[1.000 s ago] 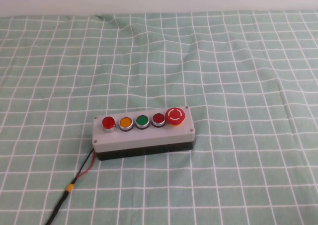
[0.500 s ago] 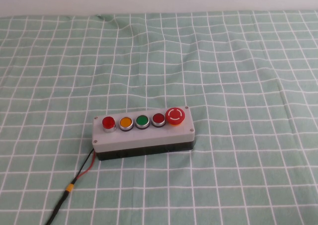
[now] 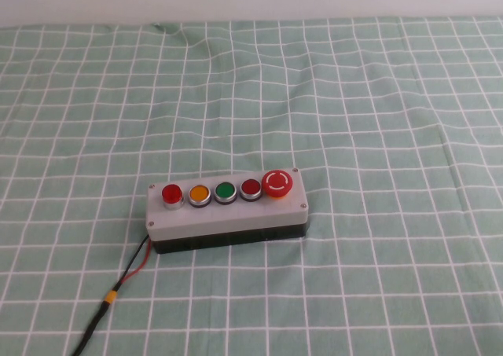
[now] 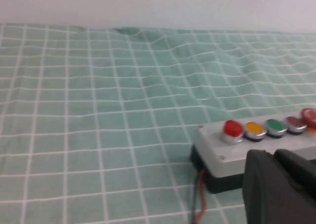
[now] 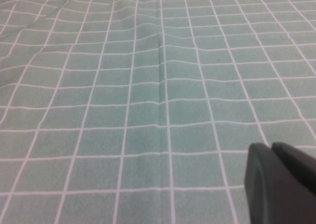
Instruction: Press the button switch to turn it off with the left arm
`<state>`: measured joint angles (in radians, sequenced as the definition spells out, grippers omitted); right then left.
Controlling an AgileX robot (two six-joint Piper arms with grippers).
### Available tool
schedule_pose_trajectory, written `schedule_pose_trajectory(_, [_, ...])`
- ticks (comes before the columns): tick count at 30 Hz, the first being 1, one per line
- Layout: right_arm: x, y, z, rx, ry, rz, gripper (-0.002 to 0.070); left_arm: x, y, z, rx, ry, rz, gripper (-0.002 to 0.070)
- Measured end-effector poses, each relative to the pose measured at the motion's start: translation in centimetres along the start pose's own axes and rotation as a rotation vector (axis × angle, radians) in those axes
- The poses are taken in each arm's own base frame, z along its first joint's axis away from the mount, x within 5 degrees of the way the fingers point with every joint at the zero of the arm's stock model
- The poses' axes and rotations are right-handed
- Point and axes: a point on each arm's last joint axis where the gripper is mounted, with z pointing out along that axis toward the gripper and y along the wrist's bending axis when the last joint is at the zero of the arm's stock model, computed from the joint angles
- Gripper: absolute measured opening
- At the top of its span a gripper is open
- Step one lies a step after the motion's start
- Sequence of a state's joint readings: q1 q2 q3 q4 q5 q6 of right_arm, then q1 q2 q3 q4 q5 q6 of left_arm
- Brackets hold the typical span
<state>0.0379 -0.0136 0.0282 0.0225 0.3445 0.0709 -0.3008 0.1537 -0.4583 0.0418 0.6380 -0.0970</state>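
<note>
No readable words, brand names or nos. anywhere. Only sign: white curved-arrow marks on top of the large red mushroom button (image 3: pixel 277 183) at one end of the grey button box (image 3: pixel 228 214); too small to make out further.

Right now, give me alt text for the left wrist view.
A grey five-button box lies on green checked cloth, its bright-red translucent raised button at the near end, untouched. The left arm's black tool hangs beside the box, short of that button.
</note>
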Motion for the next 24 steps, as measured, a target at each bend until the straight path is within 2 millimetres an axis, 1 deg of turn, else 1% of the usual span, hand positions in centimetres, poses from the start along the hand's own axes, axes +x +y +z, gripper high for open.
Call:
schedule_pose_trajectory(4, [0.0, 0.0, 0.0, 0.000, 0.000, 0.000, -0.0017, 3.0, 0.8, 2.2, -0.101, 0.007, 0.038, -0.0002])
schedule_pose_trajectory(7, [0.0, 0.0, 0.0, 0.000, 0.000, 0.000, -0.0017, 5.4, 1.2, 3.5, -0.149, -0.002, 0.035, -0.0002])
schedule_pose_trajectory(13, [0.0, 0.0, 0.0, 0.000, 0.000, 0.000, -0.0017, 9.8, 1.6, 4.8, -0.174, -0.074, 0.032, -0.0002])
schedule_pose_trajectory(15, [0.0, 0.0, 0.0, 0.000, 0.000, 0.000, -0.0017, 10.3, 1.6, 4.8, -0.173, -0.079, 0.029, -0.0002])
schedule_pose_trajectory(21, [0.0, 0.0, 0.0, 0.000, 0.000, 0.000, -0.0017, 10.3, 1.6, 4.7, -0.173, -0.091, 0.016, -0.0002])
schedule_pose_trajectory(24, [0.0, 0.0, 0.0, 0.000, 0.000, 0.000, -0.0017, 10.7, 1.6, 4.6, -0.178, -0.065, 0.012, -0.0002])
